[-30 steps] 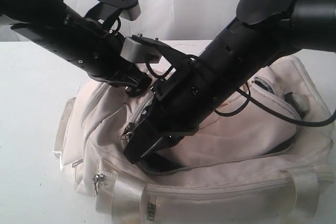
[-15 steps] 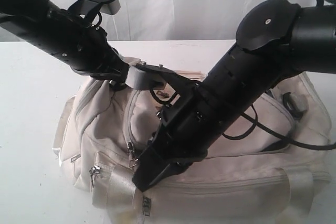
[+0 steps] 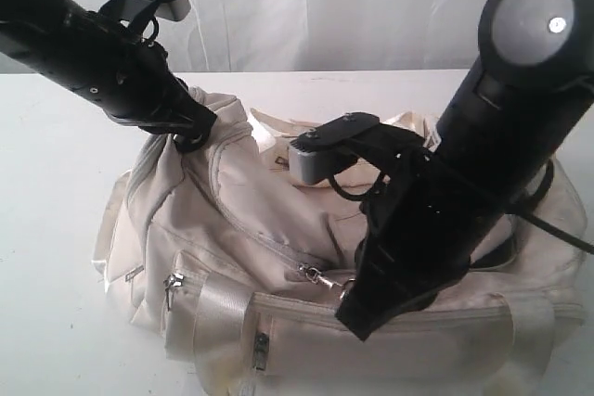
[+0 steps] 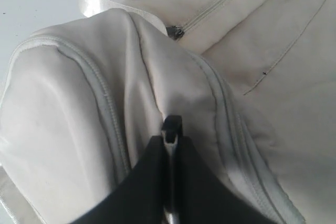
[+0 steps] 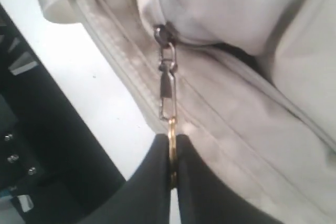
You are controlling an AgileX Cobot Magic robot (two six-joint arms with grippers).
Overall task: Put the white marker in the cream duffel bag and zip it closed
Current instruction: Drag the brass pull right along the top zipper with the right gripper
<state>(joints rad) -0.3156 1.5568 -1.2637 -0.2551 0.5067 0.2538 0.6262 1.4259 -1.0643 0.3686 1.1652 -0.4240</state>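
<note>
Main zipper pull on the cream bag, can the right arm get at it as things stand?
Yes, it looks so: the right claw is shut on the end of the zipper pull of the cream duffel bag, with nothing between them.

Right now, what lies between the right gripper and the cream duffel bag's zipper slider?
A metal zipper pull of linked clips runs from the zipper slider to the right gripper, which pinches its end ring; right wrist view.
</note>
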